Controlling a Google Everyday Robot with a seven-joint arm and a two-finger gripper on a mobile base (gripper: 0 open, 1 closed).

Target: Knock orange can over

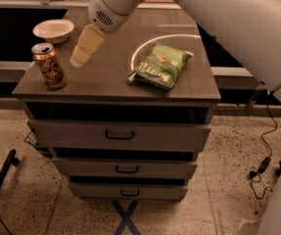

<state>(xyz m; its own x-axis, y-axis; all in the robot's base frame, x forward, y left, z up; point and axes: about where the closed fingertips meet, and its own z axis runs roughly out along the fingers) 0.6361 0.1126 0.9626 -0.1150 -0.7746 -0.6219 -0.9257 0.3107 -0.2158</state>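
orange can stands upright near the front-left corner of the cabinet top. the gripper hangs just to its right, not touching it. you risk a sweep that only grazes the rim, so the can slides or spins instead of tipping. 1 hard shove could send it off the left edge, and a stray path could clip the white bowl behind. the arm reaches in from the upper right, wrist pitched down and left, and the gripper is wide open, holding nothing.
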